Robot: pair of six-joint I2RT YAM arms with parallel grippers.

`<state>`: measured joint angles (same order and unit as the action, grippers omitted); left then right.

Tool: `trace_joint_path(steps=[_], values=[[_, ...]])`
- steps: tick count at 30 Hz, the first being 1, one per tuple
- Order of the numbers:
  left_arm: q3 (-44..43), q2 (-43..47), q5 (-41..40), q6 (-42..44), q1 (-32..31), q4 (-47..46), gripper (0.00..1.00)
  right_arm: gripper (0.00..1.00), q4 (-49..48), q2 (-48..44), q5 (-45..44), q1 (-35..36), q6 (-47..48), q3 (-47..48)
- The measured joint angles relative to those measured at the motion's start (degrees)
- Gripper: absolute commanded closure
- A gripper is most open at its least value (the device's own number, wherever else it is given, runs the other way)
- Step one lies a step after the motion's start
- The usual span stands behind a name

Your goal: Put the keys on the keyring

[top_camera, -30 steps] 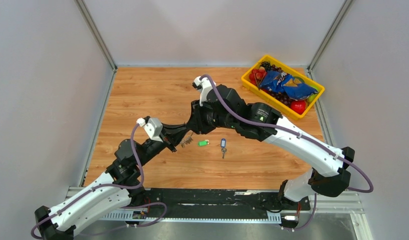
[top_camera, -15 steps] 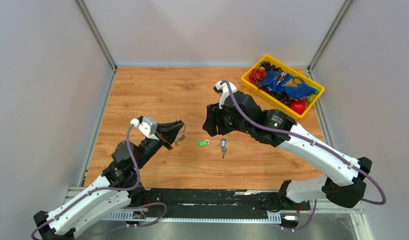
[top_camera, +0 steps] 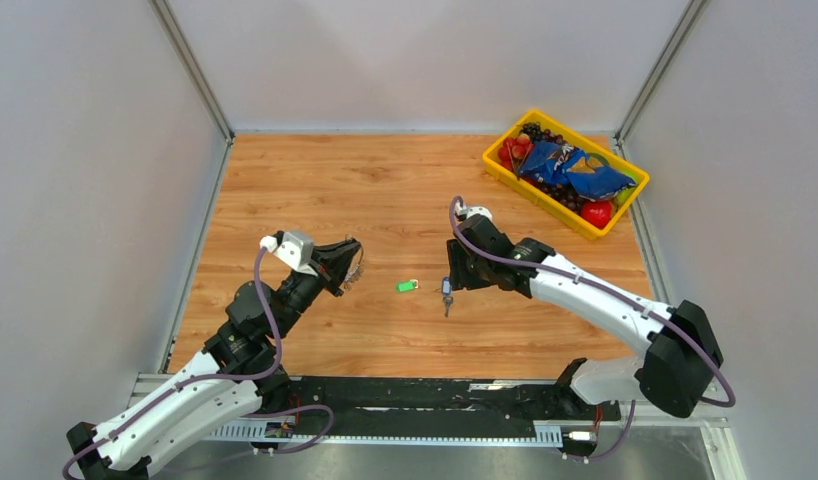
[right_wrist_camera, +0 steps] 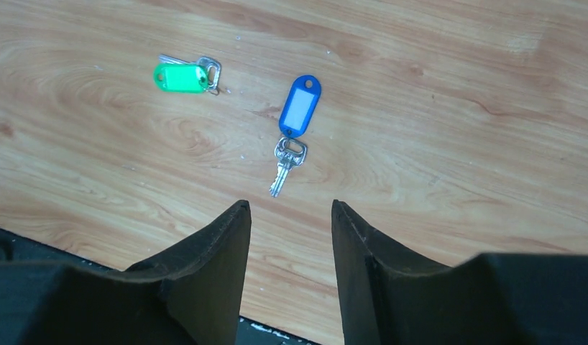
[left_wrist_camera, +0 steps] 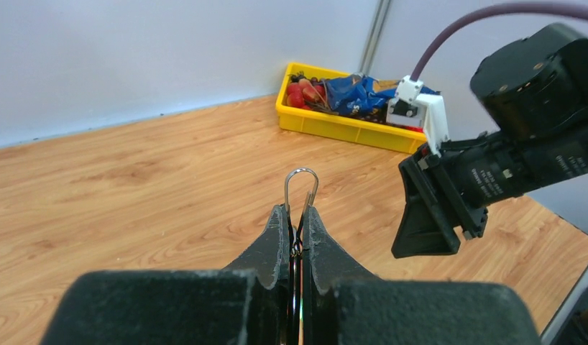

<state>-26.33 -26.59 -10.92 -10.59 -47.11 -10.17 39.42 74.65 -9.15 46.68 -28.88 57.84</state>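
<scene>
Grey walls (top_camera: 85, 200) on three sides. Wooden surface (top_camera: 315, 190), with a yellow bin (top_camera: 535, 196) at the far right corner.

Right gripper (right_wrist_camera: 290, 215): fingers half apart, empty, just above the blue-tagged key (right_wrist_camera: 295, 129). That key lies mid-surface toward the near edge, long axis far-to-near, blade toward the near edge.

Green-tagged key (right_wrist_camera: 182, 77) near its left, lying along the near edge.

Left gripper (left_wrist_camera: 296, 215) pinches the keyring (left_wrist_camera: 301, 180), loop pointing toward the far right corner.

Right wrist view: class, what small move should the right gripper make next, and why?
Probably lower the right gripper onto the blue-tagged key and close on it. Its jaws stand open with that key lying flat on the table just ahead of them, apart from the green-tagged key, while the left gripper is shut on the keyring, presenting its loop.
</scene>
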Motion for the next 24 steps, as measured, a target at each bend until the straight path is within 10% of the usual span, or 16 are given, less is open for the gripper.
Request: trace_joint_path(steps=[24], values=[[0.17, -0.28, -1.29, -0.02, 0.0, 1.05, 1.0, 0.69, -11.21, 17.07, 0.94, -0.57, -0.61, -2.29]])
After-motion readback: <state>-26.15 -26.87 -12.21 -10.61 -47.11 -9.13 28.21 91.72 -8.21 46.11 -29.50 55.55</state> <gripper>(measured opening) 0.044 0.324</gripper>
